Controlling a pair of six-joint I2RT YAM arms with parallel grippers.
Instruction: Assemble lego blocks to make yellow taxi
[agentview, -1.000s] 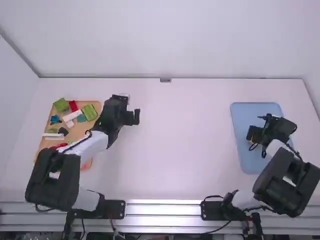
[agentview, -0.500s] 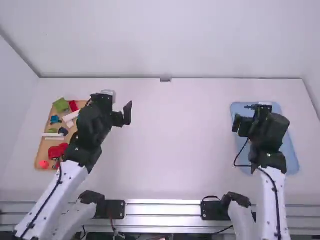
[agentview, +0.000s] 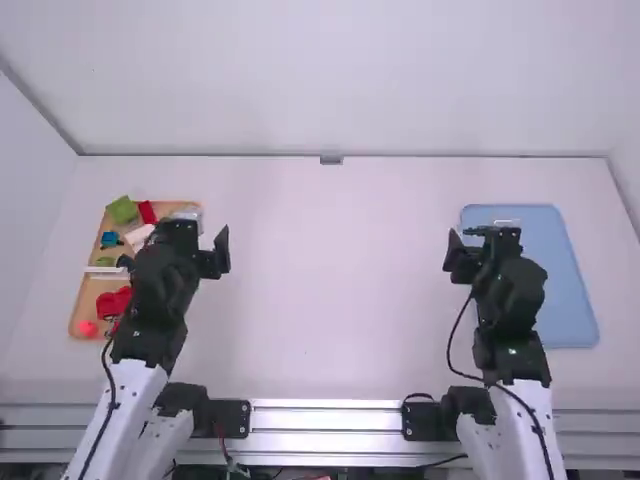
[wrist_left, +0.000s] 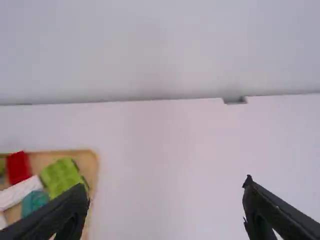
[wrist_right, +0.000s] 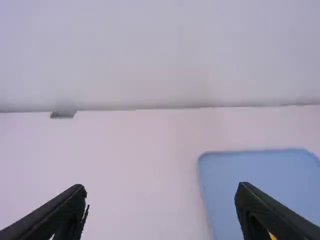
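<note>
From where I stand, there's a wide lane for a hand down the middle of the white tabletop (agentview: 335, 290), between the two arms, up to the white back wall (agentview: 335, 80), which blocks the far side. On the left, the left end effector (agentview: 173, 245) stands in the way beside the tan, block-strewn tray (agentview: 88, 303); on the right, the right end effector (agentview: 484, 242) obstructs the near-left side of the blue, round-cornered tray (agentview: 570, 315).
</note>
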